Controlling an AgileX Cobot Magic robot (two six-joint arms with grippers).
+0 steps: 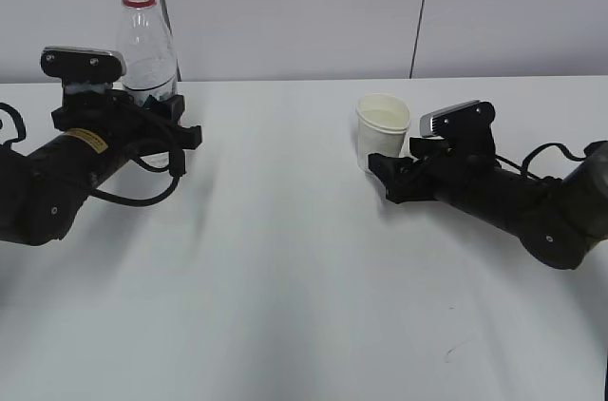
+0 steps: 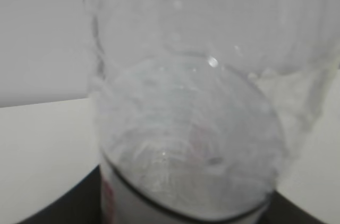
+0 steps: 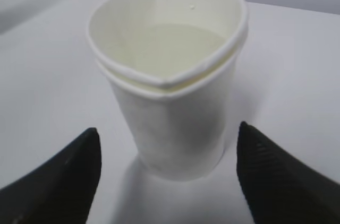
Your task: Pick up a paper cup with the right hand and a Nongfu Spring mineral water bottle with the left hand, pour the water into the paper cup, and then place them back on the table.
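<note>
Right wrist view: right hand (image 3: 167, 173) sitting open around paper cup (image 3: 167, 80) — dented rim risking crumpling; left hand (image 1: 152, 121) clasping bottle (image 1: 145, 40) near table's (image 1: 285, 277) far-left edge.

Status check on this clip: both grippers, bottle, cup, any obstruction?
Left gripper around the bottle, grip unconfirmed. Right gripper open, fingers either side of the paper cup, not touching. Both upright on the table. Nothing between them.

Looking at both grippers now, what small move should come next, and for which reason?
Probably the right hand should ease back from the paper cup. Its fingers stand open on either side of the cup, which rests upright on the table and is not touched. The left hand already seems to be around the Nongfu Spring mineral water bottle.
</note>
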